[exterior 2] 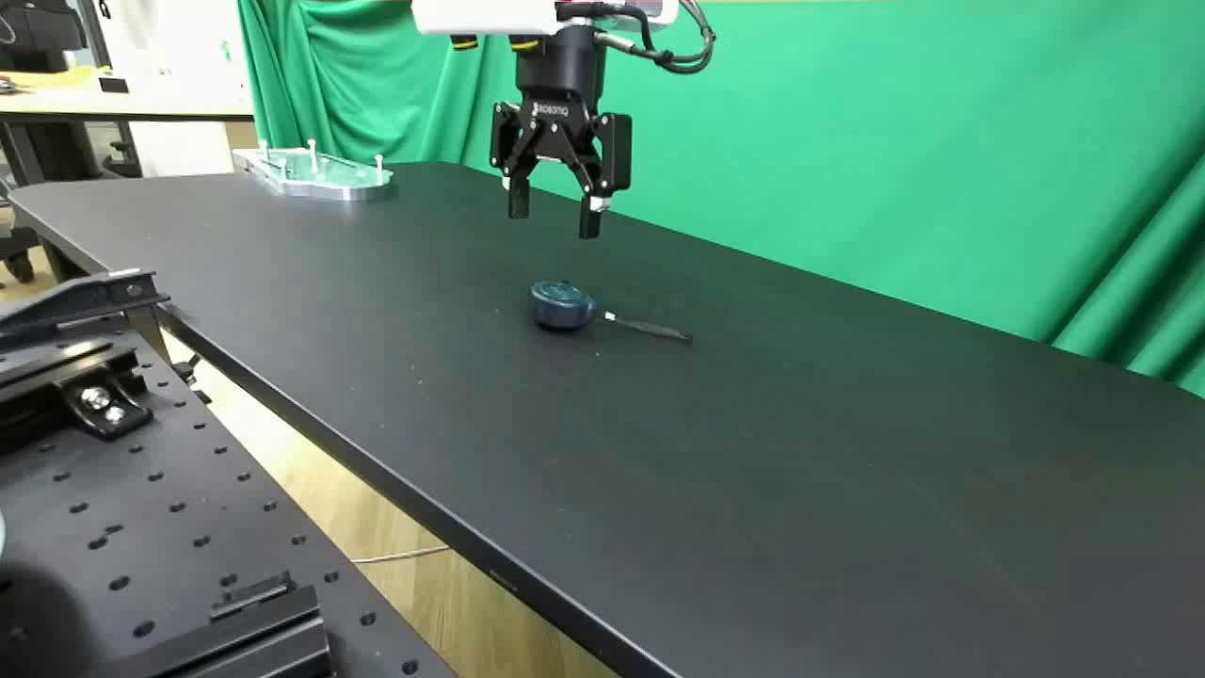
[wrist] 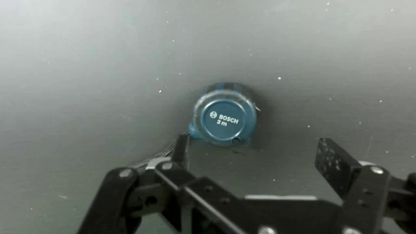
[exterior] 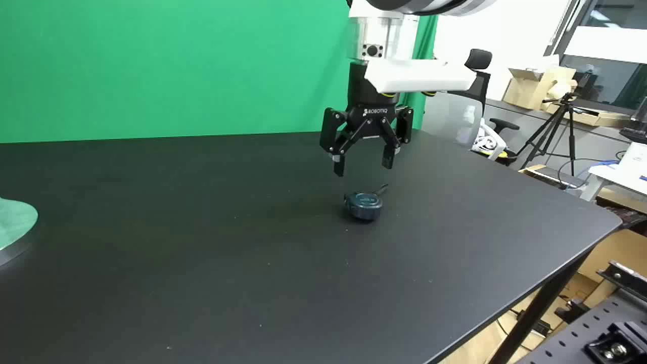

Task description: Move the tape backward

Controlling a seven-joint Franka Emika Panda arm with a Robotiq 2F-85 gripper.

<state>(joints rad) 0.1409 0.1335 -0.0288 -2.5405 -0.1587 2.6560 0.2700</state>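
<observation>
The tape [exterior: 365, 206] is a round dark blue-grey tape measure lying flat on the black table, with a dark strap trailing from it. It also shows in an exterior view [exterior 2: 562, 307] with the strap stretched to one side. In the wrist view the tape [wrist: 224, 118] has "BOSCH 3 m" on top, and one finger partly covers its strap. My gripper [exterior: 363, 168] points down, open and empty, above the table and apart from the tape. It also shows in an exterior view [exterior 2: 554, 222] and the wrist view [wrist: 253, 138], where the tape lies nearer the left finger.
A pale green disc [exterior: 17, 222] sits at the table's side. A clear greenish plate with upright pegs [exterior 2: 320, 179] stands at the table's far end. A perforated metal surface [exterior 2: 235, 471] lies beyond the table edge. A green curtain [exterior 2: 894, 160] hangs behind the table.
</observation>
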